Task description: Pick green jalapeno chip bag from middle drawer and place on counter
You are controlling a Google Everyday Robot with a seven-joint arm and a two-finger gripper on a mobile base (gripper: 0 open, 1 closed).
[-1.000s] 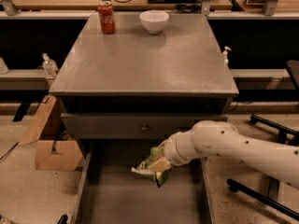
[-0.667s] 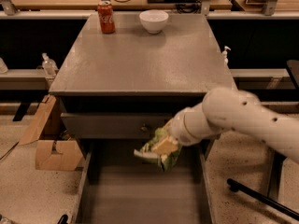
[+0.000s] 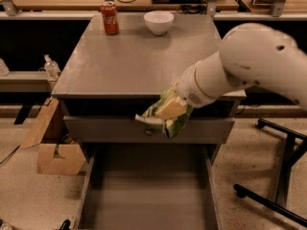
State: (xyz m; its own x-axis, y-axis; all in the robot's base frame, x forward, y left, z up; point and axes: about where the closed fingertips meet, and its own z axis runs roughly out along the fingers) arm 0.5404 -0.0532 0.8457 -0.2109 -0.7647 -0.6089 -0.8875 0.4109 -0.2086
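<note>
My gripper is shut on the green jalapeno chip bag, a crumpled green foil bag with pale ends. It hangs in the air in front of the counter's front edge, above the open middle drawer, whose flat grey floor is bare. The white arm reaches in from the right. The counter is the broad grey cabinet top just behind and above the bag.
A red soda can and a white bowl stand at the counter's far edge. A cardboard box sits on the floor to the left. A black stand's legs lie on the floor to the right.
The gripper has lifted the bag up out of the drawer to the height of the counter's front edge, and the arm has risen with it.
</note>
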